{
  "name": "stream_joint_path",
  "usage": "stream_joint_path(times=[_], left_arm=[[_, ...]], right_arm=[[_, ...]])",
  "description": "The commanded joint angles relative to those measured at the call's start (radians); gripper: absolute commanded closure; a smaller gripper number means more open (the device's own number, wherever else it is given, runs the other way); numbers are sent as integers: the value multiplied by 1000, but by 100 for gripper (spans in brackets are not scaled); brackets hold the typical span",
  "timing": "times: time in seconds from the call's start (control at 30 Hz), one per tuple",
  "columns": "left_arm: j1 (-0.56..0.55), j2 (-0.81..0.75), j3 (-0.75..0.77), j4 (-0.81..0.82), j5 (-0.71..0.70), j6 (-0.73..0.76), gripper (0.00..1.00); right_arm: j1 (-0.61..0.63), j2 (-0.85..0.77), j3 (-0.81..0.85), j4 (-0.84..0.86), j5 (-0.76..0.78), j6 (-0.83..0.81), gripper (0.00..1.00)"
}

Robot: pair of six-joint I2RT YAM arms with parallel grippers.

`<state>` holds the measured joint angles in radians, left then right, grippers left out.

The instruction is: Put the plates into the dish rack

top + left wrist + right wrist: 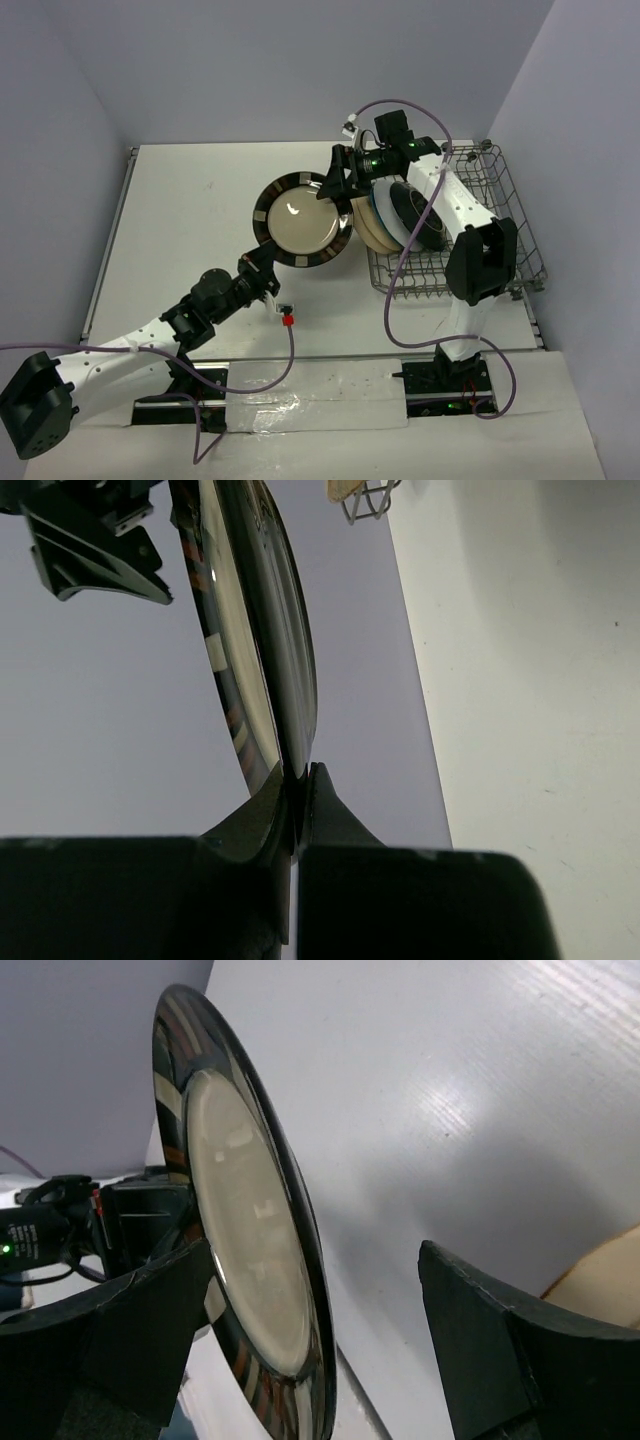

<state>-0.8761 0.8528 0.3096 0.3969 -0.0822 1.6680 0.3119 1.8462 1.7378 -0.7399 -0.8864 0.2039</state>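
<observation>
A dark striped-rim plate (300, 222) with a beige centre is held above the table, left of the dish rack (500, 215). My left gripper (262, 268) is shut on its near rim; the left wrist view shows the plate (250, 630) edge-on between my pinching fingers (325, 800). My right gripper (335, 186) is open around the plate's far rim; in the right wrist view the plate (240, 1230) stands between the two spread fingers (470, 1330), close to the left one. The rack holds several plates on edge, among them a beige one (372, 228) and a dark one (418, 215).
The grey wire rack fills the table's right side. A red clip (288, 320) on my left arm's cable hangs near the table's front. The white table (190, 220) extends to the left of the plate.
</observation>
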Motion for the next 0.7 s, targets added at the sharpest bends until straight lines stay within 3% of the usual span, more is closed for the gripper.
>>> stream_joint_path(times=[0.0, 0.03, 0.3, 0.4, 0.43, 0.5, 0.6, 0.63, 0.67], left_arm=[[-12, -40, 108, 217, -19, 41, 100], [-12, -38, 106, 221, -19, 44, 100], [-14, -8, 98, 276, -36, 55, 100], [-12, 0, 108, 281, -36, 49, 100], [-14, 0, 109, 281, -33, 47, 100], [-14, 2, 106, 280, -30, 50, 100], [-14, -1, 86, 299, -36, 50, 100], [-12, -3, 80, 303, -44, 53, 85], [-12, -4, 76, 303, -63, 49, 63]], right_arm=[[23, 11, 65, -56, -80, -40, 10], [23, 13, 62, -59, -92, -43, 19], [32, 4, 32, -133, -155, -129, 46], [42, -1, 16, -154, -154, -155, 66], [44, -4, 14, -159, -154, -161, 80], [44, -11, 14, -164, -154, -166, 97], [41, -38, 14, -156, -137, -166, 100], [38, -47, 16, -156, -135, -164, 100], [23, -68, 19, -154, -131, -161, 100]])
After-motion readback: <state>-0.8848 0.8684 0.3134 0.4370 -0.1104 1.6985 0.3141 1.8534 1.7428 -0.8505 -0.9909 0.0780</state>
